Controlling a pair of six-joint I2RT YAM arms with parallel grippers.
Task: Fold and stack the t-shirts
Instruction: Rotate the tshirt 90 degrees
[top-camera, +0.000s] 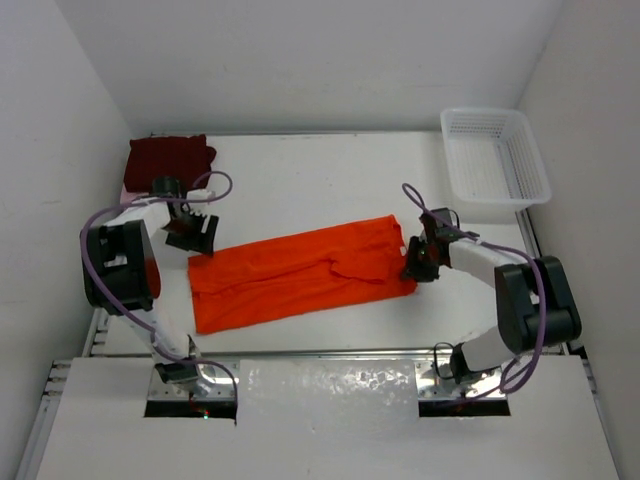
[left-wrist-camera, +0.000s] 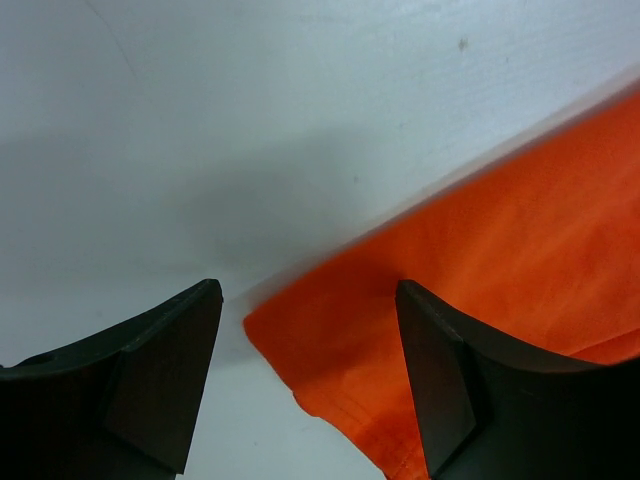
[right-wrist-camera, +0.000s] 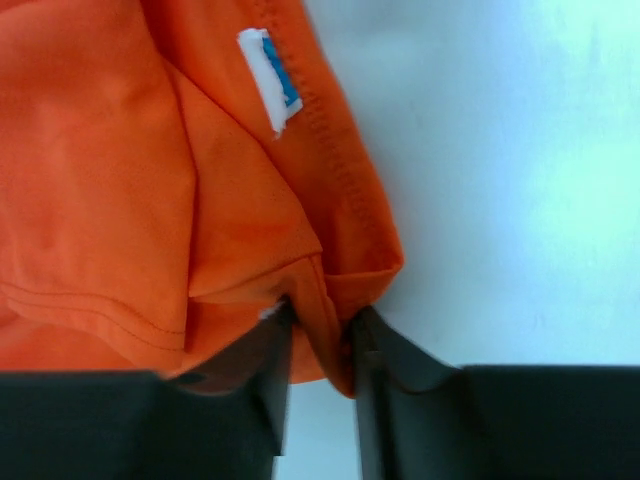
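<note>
Right hand (right-wrist-camera: 320, 328) pinches the orange t-shirt (top-camera: 290, 280) at the hem near its label (right-wrist-camera: 270, 80), left hand (left-wrist-camera: 308, 292) gaping wide over the opposite corner, likely readying a fold.

A white tabletop (top-camera: 320, 180) is enclosed on three sides by plain white walls: a left wall (top-camera: 50, 150), a far wall (top-camera: 320, 60) and a right wall (top-camera: 590, 90). A metal rail (top-camera: 320, 352) is fitted along the near edge of the tabletop. Nearer still a white panel (top-camera: 330, 430) is laid, with a glossy patch at its far edge. The scene is lit softly and evenly. In the left wrist view a broad grey shadow is cast across the tabletop, and a small dark speck (left-wrist-camera: 462, 44) is seen on it.
</note>
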